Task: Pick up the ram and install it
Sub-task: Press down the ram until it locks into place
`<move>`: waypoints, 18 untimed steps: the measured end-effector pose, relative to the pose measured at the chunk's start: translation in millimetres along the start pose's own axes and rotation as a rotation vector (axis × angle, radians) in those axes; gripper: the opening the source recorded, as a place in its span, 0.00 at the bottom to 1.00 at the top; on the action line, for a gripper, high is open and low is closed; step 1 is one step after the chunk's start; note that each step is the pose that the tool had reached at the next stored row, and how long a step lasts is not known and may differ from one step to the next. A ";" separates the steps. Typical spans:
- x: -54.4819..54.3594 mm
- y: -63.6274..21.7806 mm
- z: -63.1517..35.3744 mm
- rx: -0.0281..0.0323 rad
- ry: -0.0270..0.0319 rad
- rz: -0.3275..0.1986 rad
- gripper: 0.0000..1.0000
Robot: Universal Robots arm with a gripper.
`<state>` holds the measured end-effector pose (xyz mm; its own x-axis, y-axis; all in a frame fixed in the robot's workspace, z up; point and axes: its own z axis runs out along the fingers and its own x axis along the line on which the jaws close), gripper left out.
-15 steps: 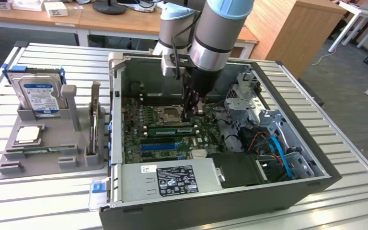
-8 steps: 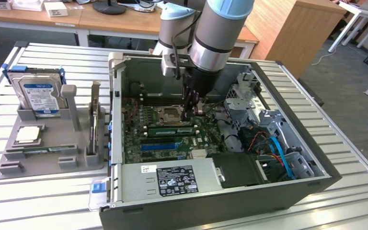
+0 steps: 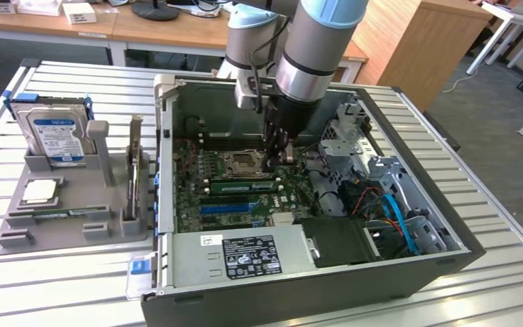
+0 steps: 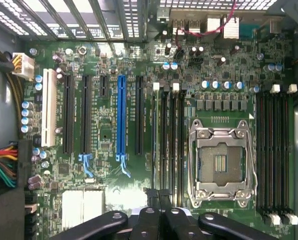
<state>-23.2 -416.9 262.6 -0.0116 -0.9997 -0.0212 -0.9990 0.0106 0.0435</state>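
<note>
A long green ram stick (image 3: 240, 185) with a white label stands on edge in the motherboard's memory slots, just in front of the empty CPU socket (image 3: 243, 162). My gripper (image 3: 278, 157) reaches down inside the open computer case, its tip just beside that stick's end. In the wrist view my gripper (image 4: 159, 196) is shut, the two black fingertips pressed together. They sit directly over the black memory slots (image 4: 169, 140) next to the CPU socket (image 4: 221, 162). Nothing shows between the fingertips. Another thin green stick (image 3: 54, 214) stands on edge in the grey tray.
The grey tray (image 3: 25, 238) at the exterior view's left holds a hard drive (image 3: 57, 136), a silver processor chip (image 3: 41, 191) and an upright card (image 3: 134, 170). The power supply (image 3: 243, 255), drive cage (image 3: 348, 139) and cables (image 3: 393, 218) crowd the case walls.
</note>
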 end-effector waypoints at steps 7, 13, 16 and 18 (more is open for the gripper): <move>-0.2 -14.7 -0.6 0.0000 0.0000 0.000 0.11; -0.3 -21.6 -0.9 0.0000 0.0000 0.000 0.11; -0.3 -23.8 -1.0 0.0001 -0.0001 0.000 0.11; -0.3 -26.8 -1.2 0.0000 0.0000 0.000 0.11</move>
<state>3.6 -416.9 262.6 -0.0114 -0.9997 -0.0211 -0.9990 0.0105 0.0435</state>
